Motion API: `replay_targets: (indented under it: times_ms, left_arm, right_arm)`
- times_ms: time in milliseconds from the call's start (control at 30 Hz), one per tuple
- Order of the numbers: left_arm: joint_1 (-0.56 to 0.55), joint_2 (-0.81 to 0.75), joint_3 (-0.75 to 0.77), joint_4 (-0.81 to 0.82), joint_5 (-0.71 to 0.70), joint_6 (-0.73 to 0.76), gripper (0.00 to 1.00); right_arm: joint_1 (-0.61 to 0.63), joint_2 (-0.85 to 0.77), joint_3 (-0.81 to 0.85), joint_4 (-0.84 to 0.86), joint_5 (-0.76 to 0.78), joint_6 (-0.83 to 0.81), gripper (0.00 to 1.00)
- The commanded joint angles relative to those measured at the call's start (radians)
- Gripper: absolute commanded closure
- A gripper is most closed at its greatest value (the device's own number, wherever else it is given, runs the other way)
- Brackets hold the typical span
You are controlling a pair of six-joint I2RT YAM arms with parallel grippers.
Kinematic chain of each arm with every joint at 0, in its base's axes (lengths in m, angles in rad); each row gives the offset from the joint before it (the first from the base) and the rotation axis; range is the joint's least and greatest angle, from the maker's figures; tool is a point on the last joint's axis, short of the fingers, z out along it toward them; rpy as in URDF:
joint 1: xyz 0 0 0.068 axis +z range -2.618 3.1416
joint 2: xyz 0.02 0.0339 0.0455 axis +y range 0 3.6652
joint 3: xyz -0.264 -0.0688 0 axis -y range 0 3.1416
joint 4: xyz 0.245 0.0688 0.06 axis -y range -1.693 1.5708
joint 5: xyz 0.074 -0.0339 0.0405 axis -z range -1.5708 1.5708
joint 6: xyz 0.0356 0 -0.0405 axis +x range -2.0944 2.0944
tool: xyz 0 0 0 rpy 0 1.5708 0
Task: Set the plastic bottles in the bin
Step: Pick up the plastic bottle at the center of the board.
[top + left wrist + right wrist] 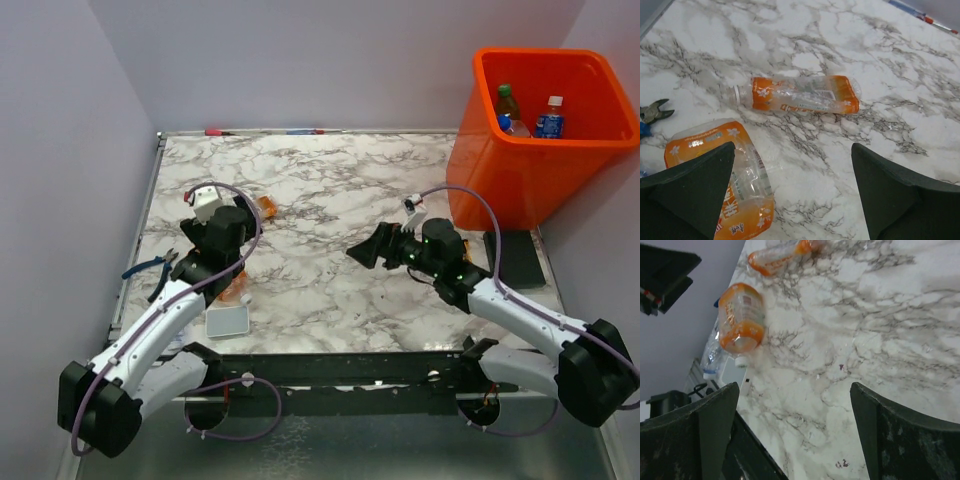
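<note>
Left gripper (pixel 792 147) hangs over the marble table (pixel 330 170), fingers spread wide with nothing between them. Just ahead of it a long orange bottle (pixel 800 95) lies flat, neck toward the gripper's left. A crushed orange bottle (pixel 710 137) lies partly under the finger on that same side, apart from the first. Farther left are the jaws of blue-handled pliers (pixel 652 112), and pens (pixel 927 15) lie well beyond at the far edge.

The left arm rises from its base, bent at the elbow, wrist tipped down at the table. The right gripper (pixel 365 248), likewise agape and empty, points across bare marble toward the left arm, its forearm stretched low. The bin (pixel 530 180) stands behind it, with a black slab (pixel 520 258) on the table beside the tub.

Only the overhead view shows the bin's contents, a green-topped bottle (pixel 507 103) and a blue-labelled bottle (pixel 549 118), and a grey-white pad (pixel 228 320) behind the left gripper. Only the right wrist view shows a clear bottle (pixel 710 357) at the table's edge, far ahead of that gripper.
</note>
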Motion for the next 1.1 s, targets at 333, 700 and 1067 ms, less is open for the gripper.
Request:
replay_targets:
  times_ms: [333,700,1067]
  left_arm:
    - [0.17,-0.004,0.088,-0.514,-0.011,-0.385,0.01]
    - [0.289,0.031,-0.072,-0.423,0.192,-0.416,0.01]
    - [0.288,-0.023,-0.223,-0.244,0.397,-0.429,0.08]
  right_arm:
    - [0.271,0.345,-0.088,0.352,-0.187,0.1,0.05]
    - [0.315,0.305,-0.06,0.299,-0.149,0.063,0.05]
    - [0.315,0.16,-0.072,0.195,-0.047,0.039,0.05]
